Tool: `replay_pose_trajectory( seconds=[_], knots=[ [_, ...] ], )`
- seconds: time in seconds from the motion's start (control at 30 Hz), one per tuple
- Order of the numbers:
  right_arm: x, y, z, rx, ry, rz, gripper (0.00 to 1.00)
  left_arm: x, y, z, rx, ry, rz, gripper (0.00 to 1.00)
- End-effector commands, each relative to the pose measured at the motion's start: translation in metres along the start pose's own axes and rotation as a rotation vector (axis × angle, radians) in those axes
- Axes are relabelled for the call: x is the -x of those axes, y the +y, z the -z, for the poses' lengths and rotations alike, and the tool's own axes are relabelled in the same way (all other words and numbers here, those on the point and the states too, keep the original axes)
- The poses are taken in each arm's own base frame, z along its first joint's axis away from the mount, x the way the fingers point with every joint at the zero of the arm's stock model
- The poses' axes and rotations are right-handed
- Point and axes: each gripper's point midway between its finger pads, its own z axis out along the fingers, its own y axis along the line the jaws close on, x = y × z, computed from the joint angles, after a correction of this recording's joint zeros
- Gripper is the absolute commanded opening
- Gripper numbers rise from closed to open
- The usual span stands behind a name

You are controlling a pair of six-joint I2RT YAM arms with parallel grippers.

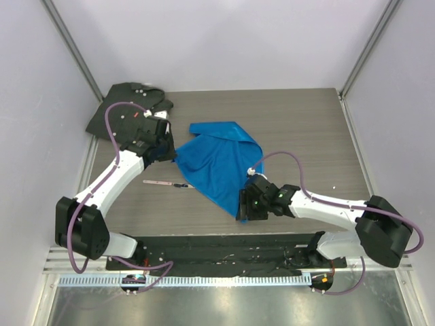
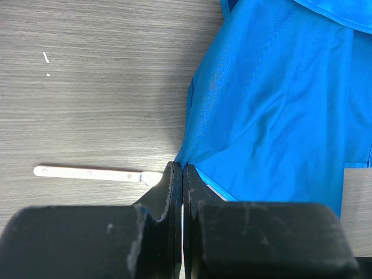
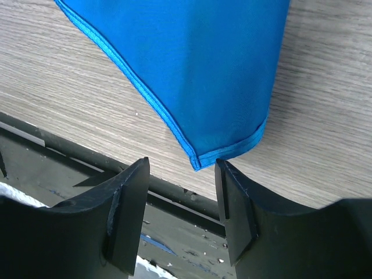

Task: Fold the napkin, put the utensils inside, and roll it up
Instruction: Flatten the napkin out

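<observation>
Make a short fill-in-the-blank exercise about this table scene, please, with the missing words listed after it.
The napkin is ___ in colour.
The left gripper is ___ on the napkin's left corner.
The right gripper is ___, with the napkin's near corner at its fingertips.
In the top view, the knife lies to the ___ of the napkin.
Missing words: blue; shut; open; left.

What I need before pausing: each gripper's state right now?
Left gripper: closed, pinching the napkin by its corner.
Right gripper: open, fingers either side of the napkin's near corner, not gripping.
</observation>
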Motion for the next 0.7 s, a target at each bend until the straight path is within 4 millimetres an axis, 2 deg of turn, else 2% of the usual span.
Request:
replay_pose_trajectory(
  seconds=[0.0, 0.17, 0.37, 0.5, 0.67],
  knots=[
    [0.007, 0.007, -0.005, 0.015, -0.029, -0.023, 0.56, 0.005, 0.003, 0.006, 0.001, -0.015, -0.015, 0.00],
    [-0.001, -0.002, -0.008, -0.026, -0.002, -0.045, 0.54, 0.004, 0.004, 0.006, 0.007, -0.010, -0.020, 0.00],
    [0.006, -0.014, 0.002, -0.088, -0.059, -0.039, 0.55, 0.007, 0.002, 0.009, -0.001, -0.021, -0.018, 0.00],
    [0.000, -0.020, -0.004, -0.120, -0.038, -0.046, 0.55, 0.006, -0.002, 0.009, -0.024, -0.018, -0.016, 0.00],
    [0.002, -0.010, -0.008, -0.101, -0.046, -0.046, 0.55, 0.008, -0.004, 0.013, -0.040, -0.029, -0.017, 0.00]
  ],
)
